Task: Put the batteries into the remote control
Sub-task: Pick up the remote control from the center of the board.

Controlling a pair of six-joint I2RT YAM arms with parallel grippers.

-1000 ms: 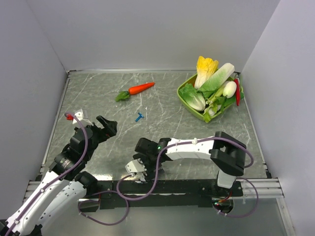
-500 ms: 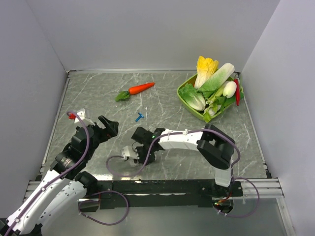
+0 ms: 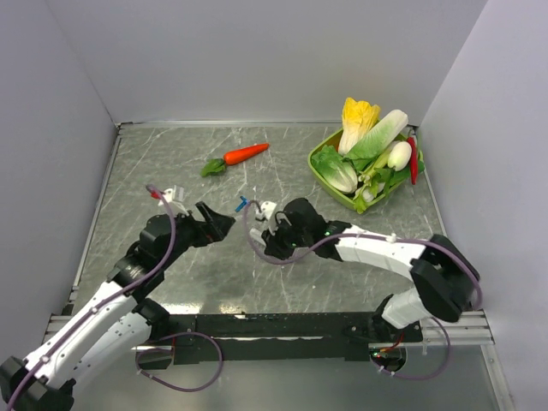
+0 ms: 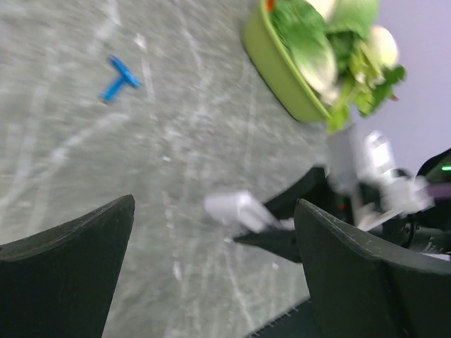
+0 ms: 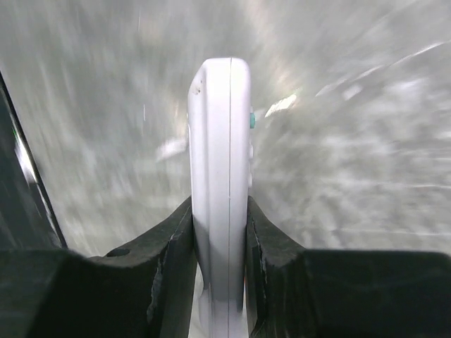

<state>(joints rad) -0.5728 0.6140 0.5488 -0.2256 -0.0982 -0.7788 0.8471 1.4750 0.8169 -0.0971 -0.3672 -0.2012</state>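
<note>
The green tray [image 3: 318, 177] at the far right is holding only vegetables [image 3: 370, 137]: cabbage, lettuce, a white radish and a red chili. Nothing of the task is lying in it. The left gripper [image 3: 217, 222] is hanging wide open and empty. The right gripper [image 5: 220, 229] is clenching the remote control [image 5: 220, 127] edge-on between its fingers, near the table [image 3: 171, 171] middle. The batteries [image 3: 242, 204] are lying loose and crossed, just beyond the remote. In my judgement the remote is being presented. Next, the free claw should be taking hold of the remote, which is asking for a precise pinch.
</note>
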